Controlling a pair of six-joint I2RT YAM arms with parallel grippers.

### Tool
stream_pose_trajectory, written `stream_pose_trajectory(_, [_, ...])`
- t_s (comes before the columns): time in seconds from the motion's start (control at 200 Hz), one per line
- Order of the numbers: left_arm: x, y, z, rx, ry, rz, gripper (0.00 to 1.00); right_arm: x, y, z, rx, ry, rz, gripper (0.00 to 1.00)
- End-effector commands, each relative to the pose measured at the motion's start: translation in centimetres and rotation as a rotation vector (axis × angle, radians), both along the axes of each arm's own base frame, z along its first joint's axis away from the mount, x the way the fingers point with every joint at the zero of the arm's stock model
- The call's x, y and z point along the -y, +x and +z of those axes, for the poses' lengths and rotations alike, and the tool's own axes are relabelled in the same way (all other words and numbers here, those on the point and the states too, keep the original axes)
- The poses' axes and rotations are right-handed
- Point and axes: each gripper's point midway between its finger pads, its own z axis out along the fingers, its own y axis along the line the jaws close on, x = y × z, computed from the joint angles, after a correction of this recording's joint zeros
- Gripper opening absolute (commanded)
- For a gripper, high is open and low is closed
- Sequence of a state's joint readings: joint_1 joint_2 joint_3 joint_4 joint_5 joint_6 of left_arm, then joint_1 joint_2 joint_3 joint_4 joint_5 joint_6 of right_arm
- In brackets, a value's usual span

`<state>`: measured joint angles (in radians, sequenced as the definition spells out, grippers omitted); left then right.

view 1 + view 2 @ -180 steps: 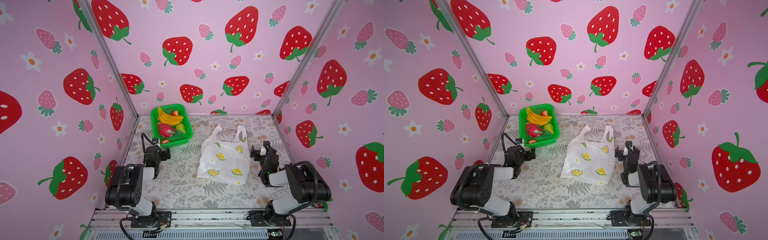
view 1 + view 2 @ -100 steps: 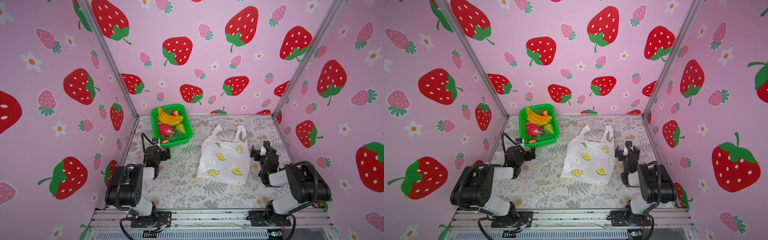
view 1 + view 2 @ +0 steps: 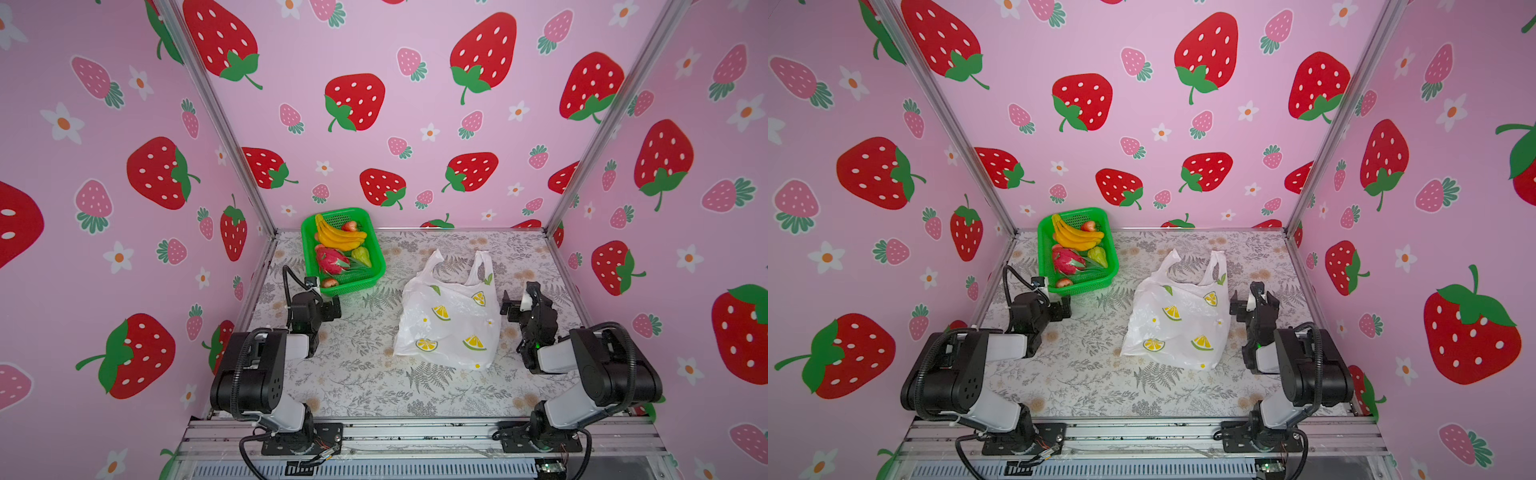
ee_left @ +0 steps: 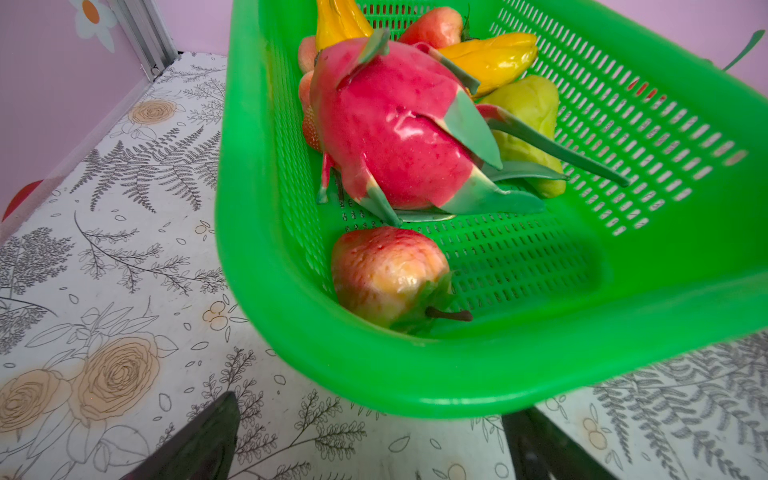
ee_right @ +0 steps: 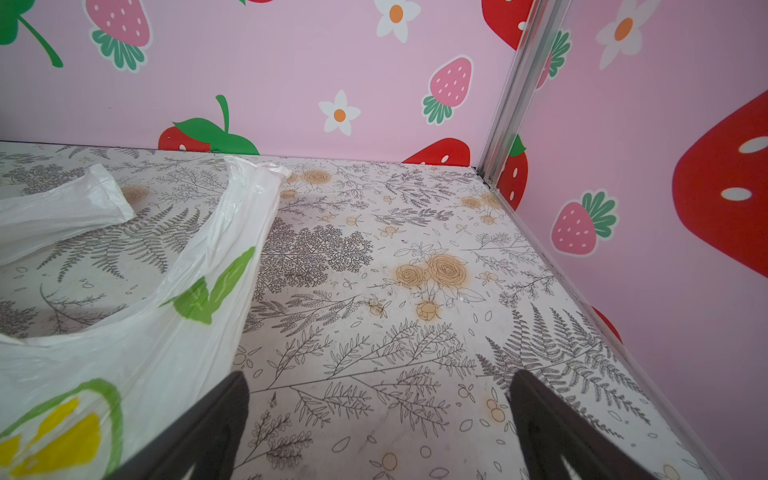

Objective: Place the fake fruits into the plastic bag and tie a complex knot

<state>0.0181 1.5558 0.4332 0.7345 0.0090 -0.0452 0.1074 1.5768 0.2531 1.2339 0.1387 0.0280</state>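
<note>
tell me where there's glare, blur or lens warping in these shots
Both top views: soft, even light, the wide lens splays the corner posts outward, and a green tint spills from the basket onto the table. Left wrist view: white glare streaks on the dragon fruit, nearest basket rim soft. Right wrist view: the plastic bag close to the lens looks bright and slightly soft.

Counting what is lying in the cell

One green basket (image 3: 361, 284) is showing, with one plastic bag (image 3: 449, 324) carrying two loop handles (image 3: 482, 266), one banana bunch (image 3: 338, 239), one dragon fruit (image 3: 330, 259), one green pear-like fruit (image 3: 361, 255), at least three small red fruits (image 3: 330, 282), and two arms: left arm (image 3: 253, 374), right arm (image 3: 602, 370).
</note>
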Motion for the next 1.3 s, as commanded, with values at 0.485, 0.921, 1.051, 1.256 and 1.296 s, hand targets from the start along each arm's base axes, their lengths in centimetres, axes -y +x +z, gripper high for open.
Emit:
stream_pose_trajectory(0.485, [-1.2, -4.9, 13.2, 0.148, -0.489, 0.294, 0.99, -3.6, -2.0, 6.2, -0.106, 0.391, -0.013, 0.92])
stream_pose_trajectory(0.921, [17.6, -8.9, 11.8, -0.102, -0.564, -0.251, 0.97, -8.2, -4.7, -2.9, -0.462, 0.425, 0.048, 0.95])
stream_pose_trajectory(1.051, [21.5, -9.5, 7.5, -0.26, -0.493, -0.327, 0.97, -9.2, -5.8, -3.3, -0.459, 0.483, 0.115, 0.84])
stream_pose_trajectory(1.256, [28.2, -10.7, 3.7, -0.44, -0.444, -0.507, 0.87, -9.4, -4.7, -3.5, -0.443, 0.466, 0.123, 0.56])
stream_pose_trajectory(1.296, [29.5, -11.2, 3.5, -0.453, -0.439, -0.543, 0.85, -9.1, -4.2, -3.7, -0.441, 0.456, 0.113, 0.52])
